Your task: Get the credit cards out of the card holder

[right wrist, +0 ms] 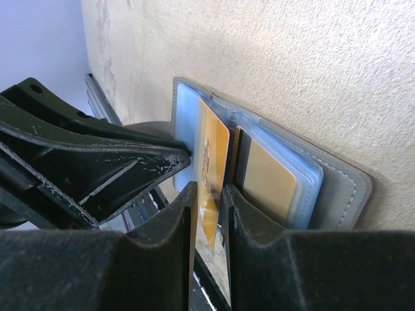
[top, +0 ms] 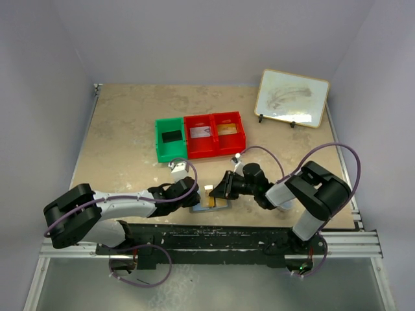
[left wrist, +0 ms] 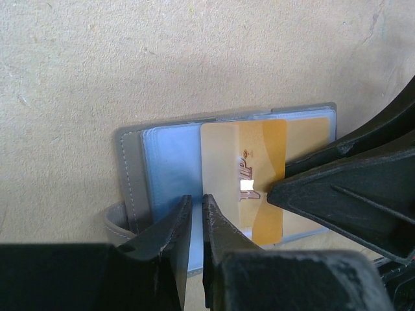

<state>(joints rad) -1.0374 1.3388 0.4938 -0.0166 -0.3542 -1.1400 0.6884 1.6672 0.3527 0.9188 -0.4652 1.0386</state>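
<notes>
The card holder [top: 201, 209] lies open near the table's front edge, grey outside with blue plastic sleeves [left wrist: 172, 162]. A gold credit card [right wrist: 214, 149] sticks partway out of a sleeve. It stands between the fingers of my right gripper [right wrist: 209, 191], which is open with a gap on each side of the card. A second gold card [right wrist: 269, 178] sits inside a sleeve. My left gripper [left wrist: 196, 199] is shut, its tips down on the blue sleeve at the holder's left half. In the top view the left gripper [top: 193, 197] and right gripper [top: 217, 192] meet over the holder.
A green bin [top: 170, 138] and two red bins [top: 214, 134] stand in a row behind the holder, with flat items inside. A framed whiteboard [top: 292, 97] leans at the back right. The table's front rail runs just in front of the holder.
</notes>
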